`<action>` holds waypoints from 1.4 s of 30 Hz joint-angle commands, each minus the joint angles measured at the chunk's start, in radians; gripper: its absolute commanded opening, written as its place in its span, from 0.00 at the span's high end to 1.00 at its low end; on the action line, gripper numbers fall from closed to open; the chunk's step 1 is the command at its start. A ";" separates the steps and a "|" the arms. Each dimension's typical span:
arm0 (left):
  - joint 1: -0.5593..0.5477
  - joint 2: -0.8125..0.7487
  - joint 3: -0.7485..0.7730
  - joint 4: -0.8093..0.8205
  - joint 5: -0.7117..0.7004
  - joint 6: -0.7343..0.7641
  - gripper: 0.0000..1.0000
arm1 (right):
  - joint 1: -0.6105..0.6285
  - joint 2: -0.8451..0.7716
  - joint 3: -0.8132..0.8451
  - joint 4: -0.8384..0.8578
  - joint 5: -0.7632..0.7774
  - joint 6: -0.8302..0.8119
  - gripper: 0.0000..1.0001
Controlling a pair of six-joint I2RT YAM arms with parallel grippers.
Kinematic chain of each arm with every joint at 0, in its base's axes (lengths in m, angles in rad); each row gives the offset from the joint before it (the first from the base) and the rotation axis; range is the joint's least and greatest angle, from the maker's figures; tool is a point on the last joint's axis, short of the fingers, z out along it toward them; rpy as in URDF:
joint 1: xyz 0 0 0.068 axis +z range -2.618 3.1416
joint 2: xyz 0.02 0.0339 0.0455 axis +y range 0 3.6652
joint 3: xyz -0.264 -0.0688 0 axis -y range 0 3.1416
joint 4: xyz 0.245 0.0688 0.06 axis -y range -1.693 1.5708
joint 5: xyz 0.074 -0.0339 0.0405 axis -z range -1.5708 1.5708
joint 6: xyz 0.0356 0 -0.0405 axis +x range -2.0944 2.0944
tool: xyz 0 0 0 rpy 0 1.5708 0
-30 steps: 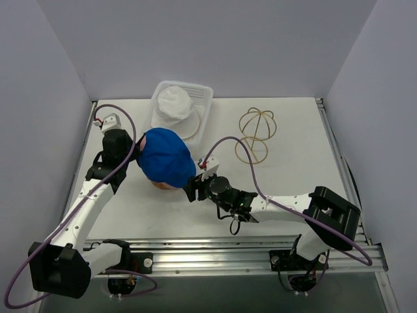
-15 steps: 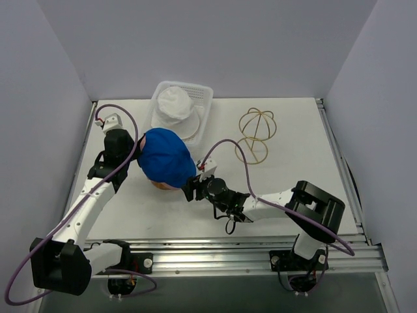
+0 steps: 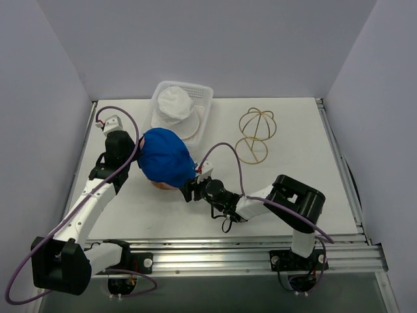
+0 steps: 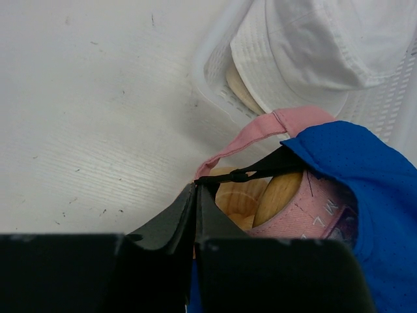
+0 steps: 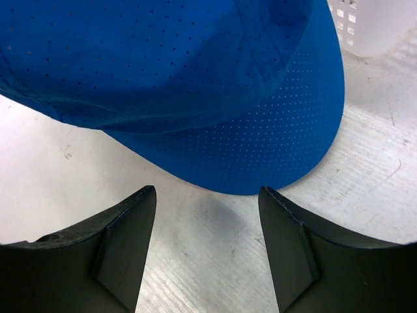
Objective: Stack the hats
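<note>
The royal blue cap [image 3: 165,157] sits on top of a pink cap [image 4: 264,128], both over a wooden form [image 4: 277,194] left of the table's middle. My left gripper [image 4: 195,185] is at the caps' back and shut on the blue cap's black strap [image 4: 251,172]. From above, its fingers are at the blue cap's left edge, partly hidden by the purple cable. My right gripper [image 5: 207,203] stands open just in front of the blue cap's brim [image 5: 260,147], low over the table and touching nothing. An off-white floppy hat [image 3: 174,104] lies in the white mesh basket [image 3: 203,94] at the back.
A gold wire dome frame [image 3: 256,134] stands at the back right. The basket's corner [image 5: 374,26] is close behind the blue brim. The left wall runs near my left arm [image 3: 91,195]. The aluminium rail [image 3: 215,251] lines the near edge.
My left gripper's jaws have shut on the black strap. The right arm's elbow has swung left while its gripper stayed at the brim, still open.
</note>
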 commanded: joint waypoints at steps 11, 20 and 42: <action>0.001 -0.004 -0.013 0.033 -0.051 0.024 0.91 | -0.004 0.152 0.090 0.144 -0.049 -0.052 0.40; 0.003 0.019 -0.015 0.042 -0.068 0.025 0.91 | -0.018 0.206 0.120 0.155 -0.075 -0.055 0.40; 0.001 -0.099 -0.009 0.004 -0.023 0.021 0.71 | -0.076 -0.006 -0.055 0.143 -0.043 0.018 0.41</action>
